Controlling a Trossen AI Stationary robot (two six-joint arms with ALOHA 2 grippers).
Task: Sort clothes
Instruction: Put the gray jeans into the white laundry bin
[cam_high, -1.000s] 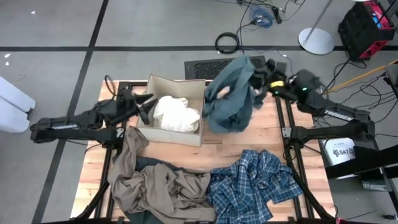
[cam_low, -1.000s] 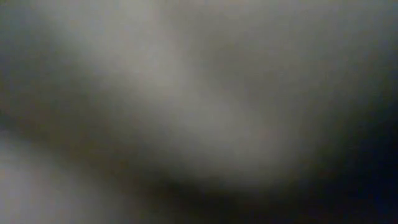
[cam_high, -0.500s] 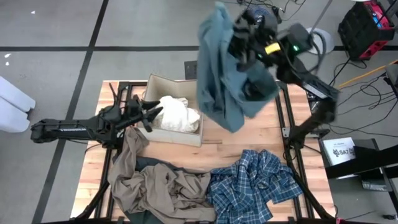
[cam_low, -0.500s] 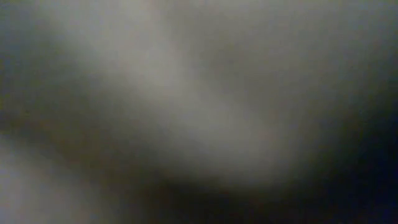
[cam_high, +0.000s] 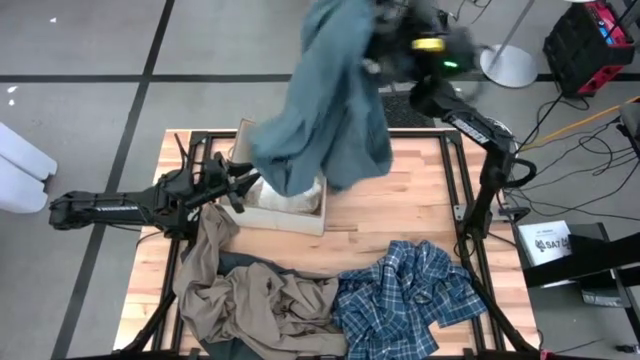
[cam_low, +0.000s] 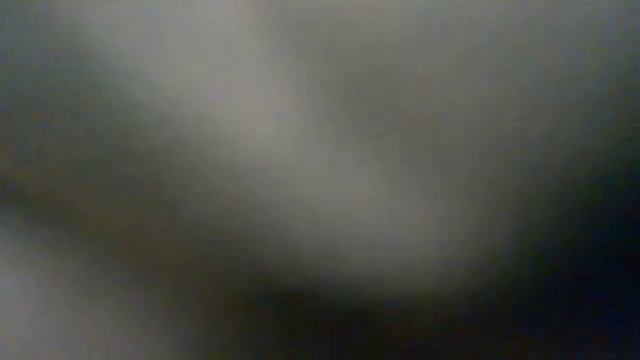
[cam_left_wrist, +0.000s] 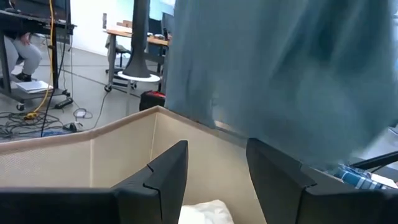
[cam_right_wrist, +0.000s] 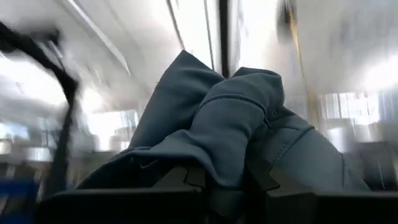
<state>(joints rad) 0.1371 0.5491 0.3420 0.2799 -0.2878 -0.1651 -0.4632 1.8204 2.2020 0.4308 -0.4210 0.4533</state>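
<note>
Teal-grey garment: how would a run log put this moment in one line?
right gripper: shut on teal-grey garment, raised above box | left gripper: open at box | white garment: in box

Teal-grey garment (cam_high: 330, 100) hangs raised; white one (cam_high: 290, 203) lies boxed; khaki (cam_high: 250, 300) and plaid (cam_high: 405, 295) lie crumpled.

Dark jointed arms; left tool (cam_left_wrist: 214, 180) fingers black, angular, matte.

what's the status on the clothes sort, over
Right gripper shut on teal-grey garment, held high over the box. Left gripper open at the box's rim, white garment inside. Khaki garment and plaid garment on the table.
</note>
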